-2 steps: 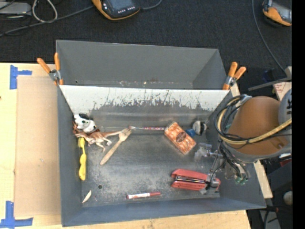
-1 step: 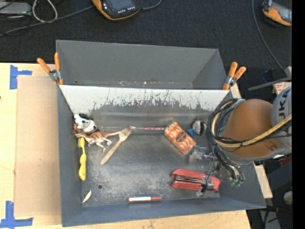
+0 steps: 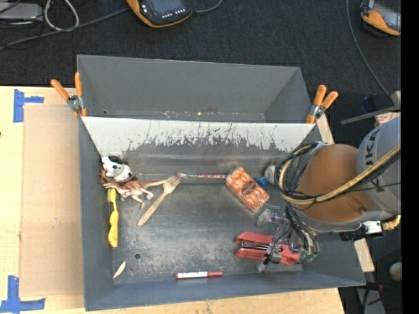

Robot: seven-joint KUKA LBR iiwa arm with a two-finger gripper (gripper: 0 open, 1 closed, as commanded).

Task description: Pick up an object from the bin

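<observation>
Colours in the grey bin

At four o'clock, a red tool with dark parts. At three, an orange packet with darker print. At nine, a yellow strip, a tan animal figure and a black-and-white toy. At six, a red-and-white pen.

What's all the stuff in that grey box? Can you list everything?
red stapler-like tool: 1, red, front right
patterned block: 1, orange, right of middle
wooden fork: 1, pale, left of middle
yellow stick: 1, yellow, left side
spotted toy animal: 1, black-and-white, back left
tan toy animal: 1, tan, beside it
pen: 1, red-and-white, front edge
bin: 1, grey, holds everything
pincer: 1, dark, over the red tool
arm cover: 1, orange-brown, right
</observation>
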